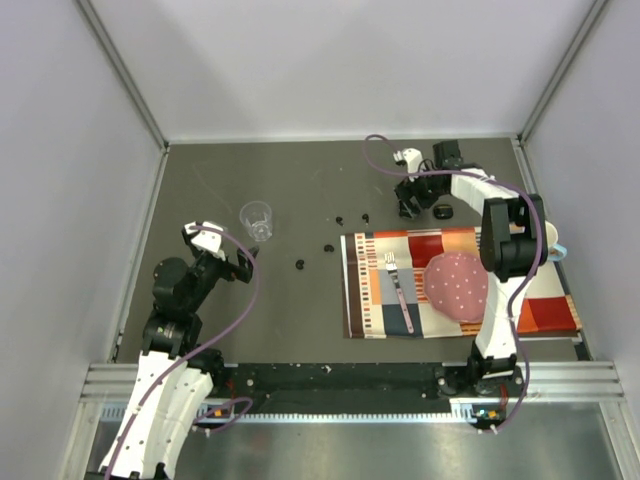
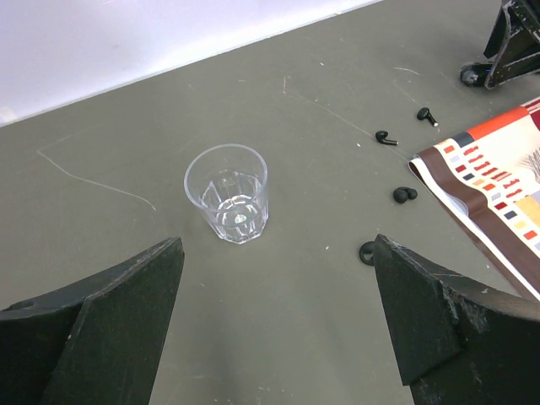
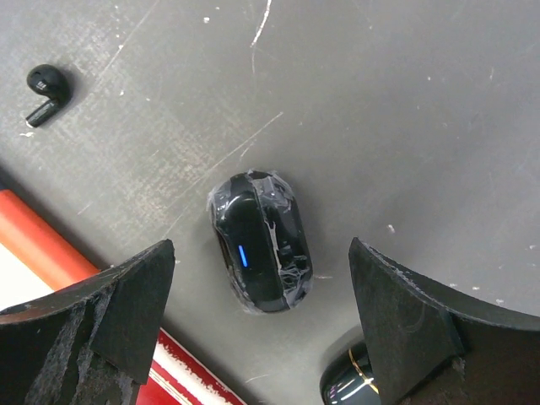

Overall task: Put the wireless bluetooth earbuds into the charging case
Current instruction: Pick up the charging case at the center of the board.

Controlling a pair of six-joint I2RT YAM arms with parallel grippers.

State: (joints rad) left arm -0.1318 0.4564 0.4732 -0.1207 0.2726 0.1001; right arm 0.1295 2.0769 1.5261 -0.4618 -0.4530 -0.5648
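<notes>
Grey tabletop [image 1: 300, 180]: your R claw [image 1: 408, 205], spread, hangs over charging case [image 3: 257, 243], long axis crosswise to closing line; L claw [image 2: 278, 245], spread, well apart.

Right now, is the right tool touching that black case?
Apart. The right wrist view shows the case lying between the right tool's open fingers, with bare table visible on both sides of it.
</notes>
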